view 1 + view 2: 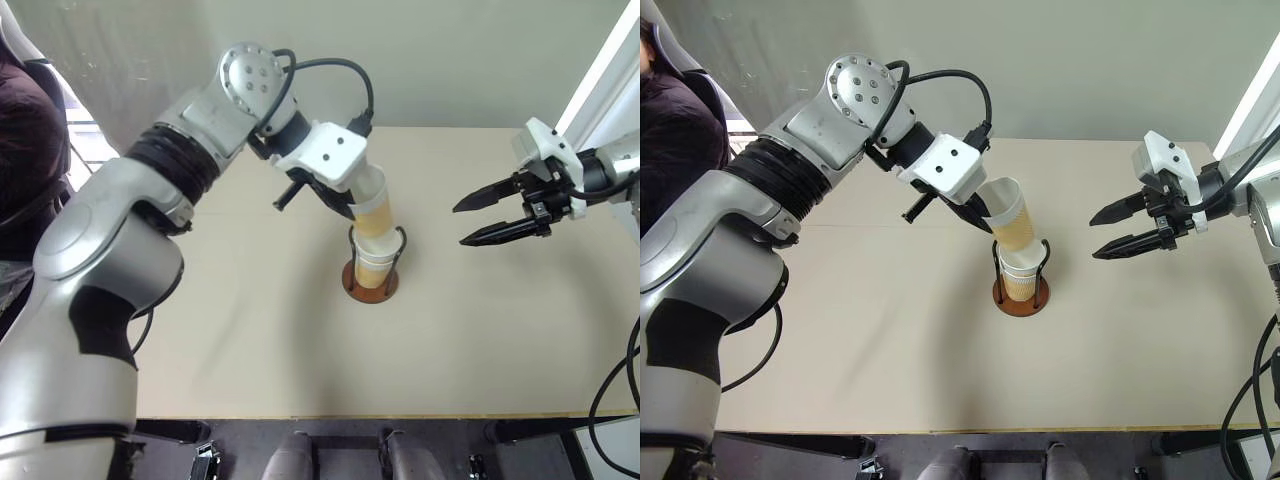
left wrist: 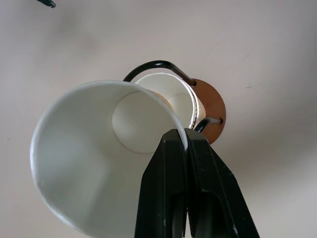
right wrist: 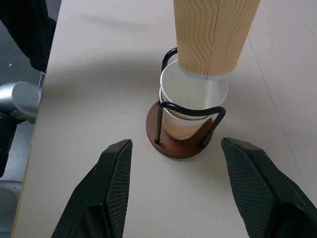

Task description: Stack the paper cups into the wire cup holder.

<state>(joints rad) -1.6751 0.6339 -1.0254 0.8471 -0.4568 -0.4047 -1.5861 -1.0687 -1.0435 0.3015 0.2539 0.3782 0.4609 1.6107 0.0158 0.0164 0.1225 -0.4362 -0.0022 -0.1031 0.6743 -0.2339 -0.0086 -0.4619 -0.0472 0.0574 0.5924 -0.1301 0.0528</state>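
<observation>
Closest to my left wrist camera are the two black fingers of my left gripper [image 2: 187, 148], pinched shut on the white rim of a tapered paper cup [image 2: 99, 163], one finger inside the wall and one outside. Through that cup's white interior I see its round bottom. From the head cameras this held cup [image 1: 1008, 215] hangs tilted in the air, its mouth turned up toward my left wrist and its corrugated yellow-orange body slanting down toward the holder.

Its lower end sits directly above the open mouth of a second paper cup [image 3: 190, 96], which already stands upright in the wire cup holder [image 3: 183, 141]. In the right wrist view the held cup's bottom edge is just over the seated cup's white rim; I cannot tell whether they touch. The holder is a round rust-brown disc base with thin black wire loops rising on either side of the seated cup, and it stands near the middle of the pale beige surface [image 1: 250, 340].

Off to the right, my right gripper [image 1: 478, 220] hovers above the surface, well apart from the holder, its black fingers spread wide with nothing between them, pointing toward the cups.

A person in dark clothing [image 1: 680, 130] is at the far left edge.
</observation>
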